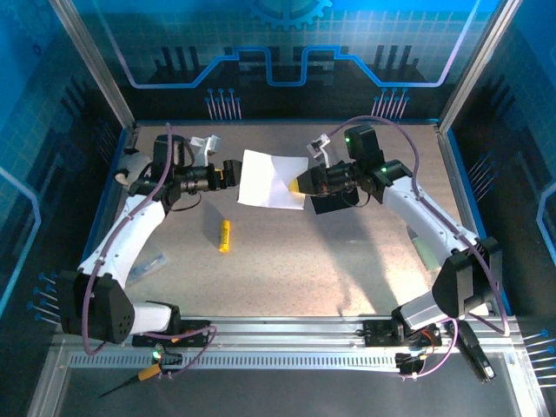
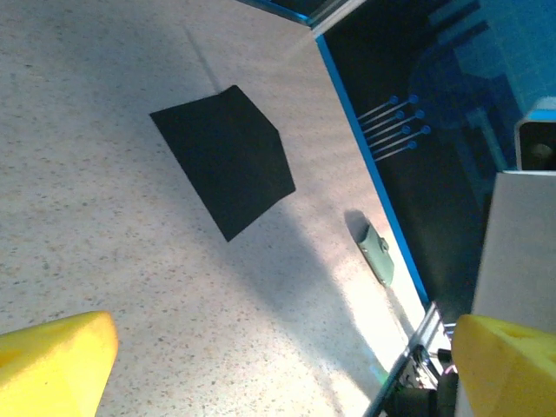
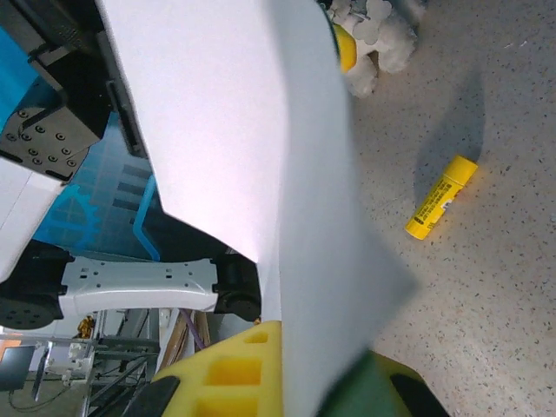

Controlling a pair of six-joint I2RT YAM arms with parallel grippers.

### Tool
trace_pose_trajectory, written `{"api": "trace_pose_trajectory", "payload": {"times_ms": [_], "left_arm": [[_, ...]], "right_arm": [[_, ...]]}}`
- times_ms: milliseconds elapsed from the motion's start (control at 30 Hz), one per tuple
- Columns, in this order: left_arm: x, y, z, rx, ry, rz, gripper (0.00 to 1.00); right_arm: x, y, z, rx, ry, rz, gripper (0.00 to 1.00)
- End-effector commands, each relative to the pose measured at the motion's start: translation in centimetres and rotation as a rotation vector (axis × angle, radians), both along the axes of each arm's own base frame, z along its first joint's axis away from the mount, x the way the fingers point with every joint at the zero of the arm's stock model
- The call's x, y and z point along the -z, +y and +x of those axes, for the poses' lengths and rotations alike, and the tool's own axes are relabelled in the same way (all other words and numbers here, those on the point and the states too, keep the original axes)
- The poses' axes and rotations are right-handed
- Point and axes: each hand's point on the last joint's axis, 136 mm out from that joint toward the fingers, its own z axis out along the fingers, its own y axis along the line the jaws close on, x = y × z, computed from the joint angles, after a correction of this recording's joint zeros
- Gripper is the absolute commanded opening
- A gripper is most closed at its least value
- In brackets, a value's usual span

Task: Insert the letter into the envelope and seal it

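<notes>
Early days: right pincer (image 1: 300, 185) holds the letter (image 1: 269, 178) aloft, left pincer (image 1: 233, 172) gapes wide, envelope (image 1: 334, 205) on the worktop (image 1: 304, 261) isn't filled or sealed yet.

Robot lab cell, aluminium rails (image 1: 287, 330), blue printed panels (image 1: 287, 35), speckled table (image 1: 287, 269)

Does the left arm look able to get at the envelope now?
Probably not directly: the envelope lies under the right claw, whose held letter hangs between it and the open left claw.

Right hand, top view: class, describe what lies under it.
The black envelope lies flat on the table under the right hand, which grips the letter. The hand covers the envelope's upper part.
</notes>
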Motion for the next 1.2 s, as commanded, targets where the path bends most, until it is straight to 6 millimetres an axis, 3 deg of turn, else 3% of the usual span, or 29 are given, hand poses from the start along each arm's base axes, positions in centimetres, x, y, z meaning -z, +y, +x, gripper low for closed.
{"api": "trace_pose_trajectory", "payload": {"times_ms": [0,433,800,1167], "left_arm": [[-2.4,-1.1,-1.0,0.083,-0.079,-0.035,0.99],[-1.7,-4.6,-1.5,0.187,-0.053,-0.102,0.99],[-1.3,-5.8,-1.0,0.21,-0.043,-0.158,0.98],[-2.3,-5.9,-0.6,0.21,-0.075,-0.184,0.57]], "right_arm": [[-0.2,0.4,0.0,-0.023,-0.013,-0.016,0.0],[0.9,3.8,1.2,-0.056,0.015,0.04,0.0],[0.8,5.5,1.4,-0.078,0.03,0.103,0.0],[1.5,5.7,1.0,-0.093,0.06,0.129,0.0]]}}
